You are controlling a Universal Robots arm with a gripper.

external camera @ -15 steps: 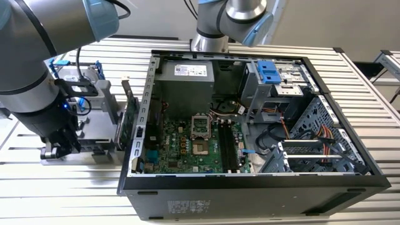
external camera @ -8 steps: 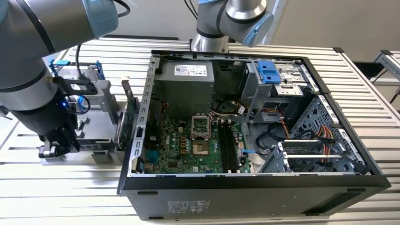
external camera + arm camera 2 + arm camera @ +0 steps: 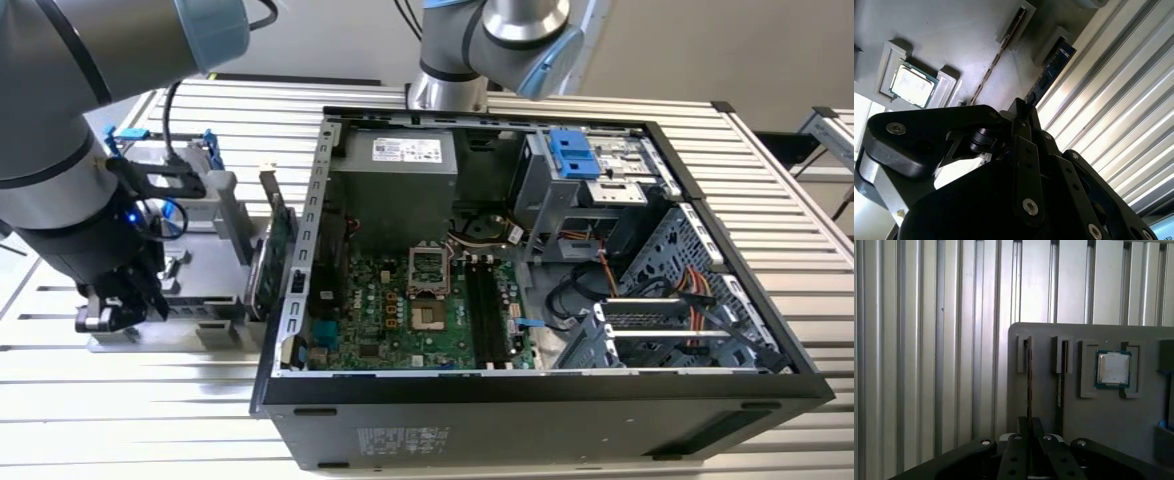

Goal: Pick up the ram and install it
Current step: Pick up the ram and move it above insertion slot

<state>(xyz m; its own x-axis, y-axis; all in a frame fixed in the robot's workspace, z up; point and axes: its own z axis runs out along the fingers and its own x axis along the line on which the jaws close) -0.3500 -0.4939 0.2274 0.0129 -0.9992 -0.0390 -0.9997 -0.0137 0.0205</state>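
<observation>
The ram (image 3: 1028,375) is a thin dark stick standing on edge in the outermost slot of a grey holder tray (image 3: 1104,415). In the second wrist view the ram (image 3: 1053,67) looks bluish and lies beside the ribbed table. My gripper (image 3: 1029,422) sits low over the stick's near end, its fingers drawn together on either side of it. The fingertips (image 3: 1026,105) meet at that end of the stick. In the exterior view my gripper (image 3: 114,310) hangs over the tray (image 3: 200,320), on the exterior view's left of the open computer case (image 3: 534,400).
A second stick (image 3: 1060,375) stands in the neighbouring slot, and a processor chip (image 3: 1112,368) lies in a recess beyond it. A green card (image 3: 274,250) stands between the tray and the case. The motherboard's long memory slots (image 3: 483,310) face up. Another arm (image 3: 487,40) rises behind the case.
</observation>
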